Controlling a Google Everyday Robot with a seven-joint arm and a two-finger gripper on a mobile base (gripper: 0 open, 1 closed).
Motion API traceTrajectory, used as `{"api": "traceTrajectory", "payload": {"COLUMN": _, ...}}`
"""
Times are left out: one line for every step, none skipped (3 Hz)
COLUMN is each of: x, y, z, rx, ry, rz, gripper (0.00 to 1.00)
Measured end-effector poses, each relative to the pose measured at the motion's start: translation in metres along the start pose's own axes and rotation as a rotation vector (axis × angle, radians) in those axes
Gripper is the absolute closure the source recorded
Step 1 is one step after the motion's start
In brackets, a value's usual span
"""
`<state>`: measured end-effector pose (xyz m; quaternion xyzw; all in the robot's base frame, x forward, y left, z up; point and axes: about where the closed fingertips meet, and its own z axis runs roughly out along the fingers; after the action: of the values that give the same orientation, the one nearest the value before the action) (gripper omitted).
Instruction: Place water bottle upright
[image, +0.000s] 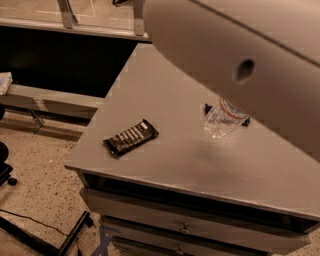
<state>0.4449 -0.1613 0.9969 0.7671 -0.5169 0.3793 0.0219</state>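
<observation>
The water bottle (223, 120) is a clear ribbed bottle with a red, white and blue band near its neck. It is on the grey table (165, 90) at the right, tilted, with its neck end running up under my arm (250, 65). The gripper is hidden behind the arm, somewhere above the bottle's neck, so I cannot see it. The bottle's cap is hidden too.
A black snack bar wrapper (131, 137) lies near the table's front left corner. Bits of a dark blue wrapper (207, 108) show behind the bottle. The table has drawers (185, 227) below its front edge. Speckled floor and a cable are at the left.
</observation>
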Motion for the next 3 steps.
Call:
{"api": "traceTrajectory", "payload": {"x": -0.0056, "y": 0.0019, "z": -0.002, "rx": 0.04, "ry": -0.015, "rz": -0.076, "gripper": 1.0}}
{"api": "traceTrajectory", "payload": {"x": -0.01, "y": 0.0028, "z": -0.0014, "rx": 0.053, "ry": -0.021, "rz": -0.134, "gripper": 1.0}}
{"api": "traceTrajectory", "payload": {"x": -0.0138, "y": 0.0019, "z": 0.0029, "rx": 0.045, "ry": -0.018, "rz": -0.186, "gripper": 1.0}}
